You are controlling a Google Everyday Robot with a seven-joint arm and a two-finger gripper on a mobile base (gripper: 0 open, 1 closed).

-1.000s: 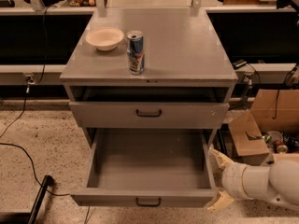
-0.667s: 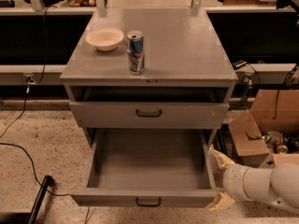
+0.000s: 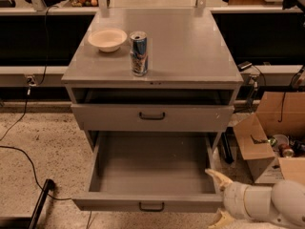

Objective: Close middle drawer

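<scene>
The middle drawer (image 3: pixel 119 203) is pulled far out of the grey cabinet. Its long plain tray is empty and its low front panel has a small dark bar handle (image 3: pixel 151 206) at centre. My gripper (image 3: pixel 218 198) is at the lower right, right at the drawer's front right corner. Its pale fingers (image 3: pixel 218 176) are spread apart, one above and one below the front panel's right end, and hold nothing.
Above, a taller drawer front (image 3: pixel 190 118) stands slightly out. On the cabinet top (image 3: pixel 190 46) are a pale bowl (image 3: pixel 107 38) and a blue can (image 3: pixel 138 54). Open cardboard boxes (image 3: pixel 267 142) lie on the floor to the right, cables (image 3: pixel 19 151) to the left.
My gripper has moved slightly down and to the left, toward the drawer's front right corner. The drawer has not visibly moved.
</scene>
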